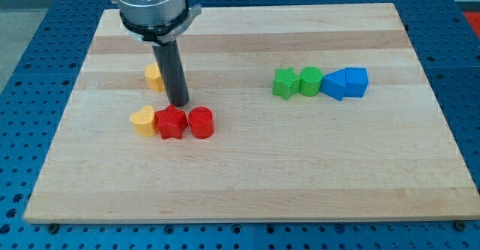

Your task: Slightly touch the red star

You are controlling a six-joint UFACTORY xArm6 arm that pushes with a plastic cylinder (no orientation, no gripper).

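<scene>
You are looking at eight blocks on the wooden board (247, 167): two red, two yellow, two green and two blue. The red pair is the red star (171, 122) and a red cylinder (201, 122); the yellow pair is a yellow heart (142, 120) and a second yellow block (154, 76) whose shape you cannot make out, since the rod hides part of it. On the view's right sit a green star (284, 83), a green cylinder (310, 80), and two blue blocks, the left blue block (334, 84) and the right blue block (356, 82), both angular, though their exact shapes are hard to tell. No brand, label or writing can be read anywhere in the view. The arm carries no jaws, only a straight dark rod, so nothing is held. My tip (178, 103) rests on the board just above the red star toward the view's top, very close to its upper edge; you cannot tell whether they touch. The red star lies in the left half of the board, between the yellow heart on its left and the red cylinder on its right, all three in a tight row. The second yellow block sits just left of the rod, higher up. The green and blue blocks form their own touching row, well apart from my tip.
</scene>
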